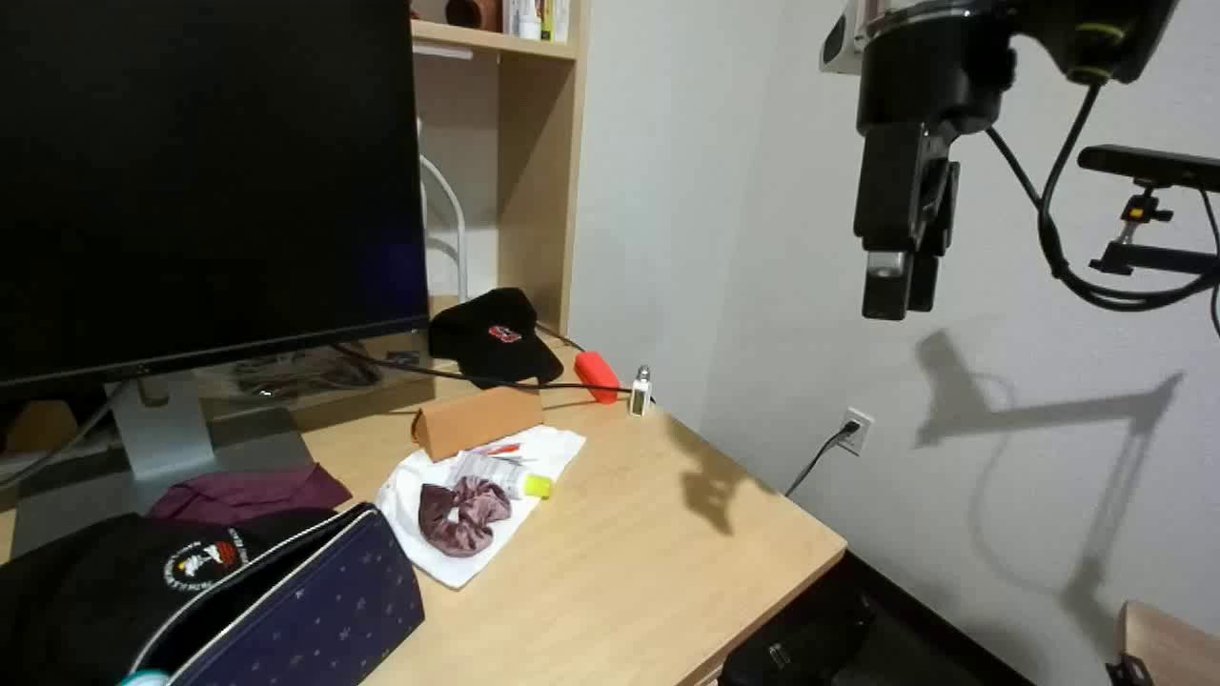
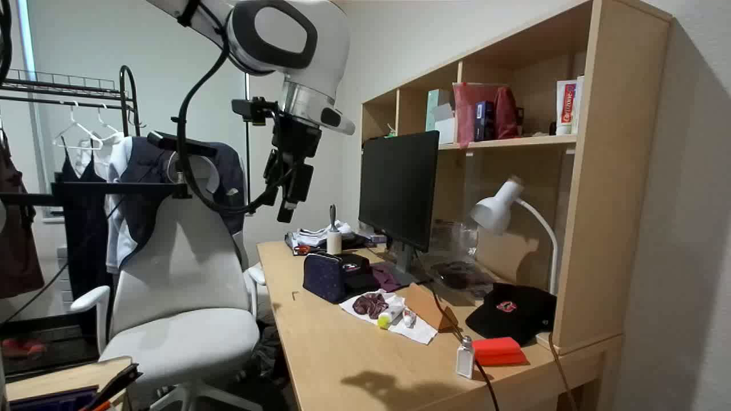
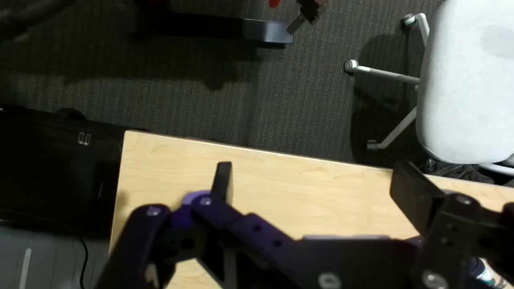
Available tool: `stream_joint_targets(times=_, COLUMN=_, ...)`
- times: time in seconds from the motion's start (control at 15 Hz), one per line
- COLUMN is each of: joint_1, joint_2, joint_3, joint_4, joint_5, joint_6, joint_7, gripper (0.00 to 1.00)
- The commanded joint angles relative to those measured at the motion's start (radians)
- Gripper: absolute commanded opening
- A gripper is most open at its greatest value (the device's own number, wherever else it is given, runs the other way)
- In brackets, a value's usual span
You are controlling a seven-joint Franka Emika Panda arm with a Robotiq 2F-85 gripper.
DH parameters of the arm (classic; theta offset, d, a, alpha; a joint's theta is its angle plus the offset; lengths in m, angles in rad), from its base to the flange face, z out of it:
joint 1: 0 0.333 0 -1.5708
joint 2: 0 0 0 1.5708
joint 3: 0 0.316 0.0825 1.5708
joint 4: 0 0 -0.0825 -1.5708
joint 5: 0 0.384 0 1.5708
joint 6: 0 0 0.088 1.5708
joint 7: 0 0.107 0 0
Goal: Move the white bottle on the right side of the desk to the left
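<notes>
The white bottle is small and upright, with a silver cap. It shows in both exterior views (image 1: 640,394) (image 2: 465,359), standing near the desk's end beside a red-orange object (image 1: 597,377) (image 2: 499,351). A black cable runs close by it. The desk (image 1: 610,553) (image 2: 325,337) is light tan wood and also shows in the wrist view (image 3: 160,160). My gripper (image 1: 900,295) (image 2: 278,208) hangs high above and apart from the bottle. In the wrist view its jaws (image 3: 313,184) are wide apart with nothing between them. The bottle is out of the wrist view.
A monitor (image 1: 210,171), a black cap (image 1: 496,333), a tan case (image 1: 481,419), a white cloth (image 1: 562,448) with a scrunchie (image 1: 464,516), and a navy pouch (image 1: 315,610) are on the desk. A shelf unit (image 2: 617,171) rises behind. A chair (image 2: 183,337) stands in front.
</notes>
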State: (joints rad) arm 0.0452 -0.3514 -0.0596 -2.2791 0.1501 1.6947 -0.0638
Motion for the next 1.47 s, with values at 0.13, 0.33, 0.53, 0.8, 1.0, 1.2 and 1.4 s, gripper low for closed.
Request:
stream_joint_targets(times=0.13, joint_1=-0.024, joint_2=0.039, joint_3=0.0, joint_4=0.018, joint_5=0.003, joint_6=0.015, joint_7=-0.029, gripper=1.0)
stream_joint_targets(times=0.33, joint_1=-0.042, joint_2=0.122, joint_3=-0.028, joint_4=0.032, joint_5=0.013, joint_6=0.093, joint_7=-0.059, gripper=1.0)
stream_joint_targets(times=0.53, joint_1=-0.065, joint_2=0.228, joint_3=-0.051, joint_4=0.04, joint_5=0.007, joint_6=0.208, joint_7=-0.077, gripper=1.0)
stream_joint_targets(times=0.8, joint_1=-0.087, joint_2=0.396, joint_3=-0.058, joint_4=0.096, joint_5=0.009, joint_6=0.308, joint_7=-0.092, gripper=1.0)
stream_joint_targets(times=1.0, joint_1=-0.093, joint_2=0.387, joint_3=-0.046, joint_4=0.075, joint_5=-0.002, joint_6=0.304, joint_7=-0.063, gripper=1.0)
stream_joint_targets(times=1.2, joint_1=-0.094, joint_2=0.419, joint_3=-0.042, joint_4=0.104, joint_5=-0.002, joint_6=0.304, joint_7=-0.063, gripper=1.0)
stream_joint_targets(times=1.4, joint_1=-0.1, joint_2=0.452, joint_3=-0.044, joint_4=0.133, joint_5=0.037, joint_6=0.338, joint_7=-0.093, gripper=1.0)
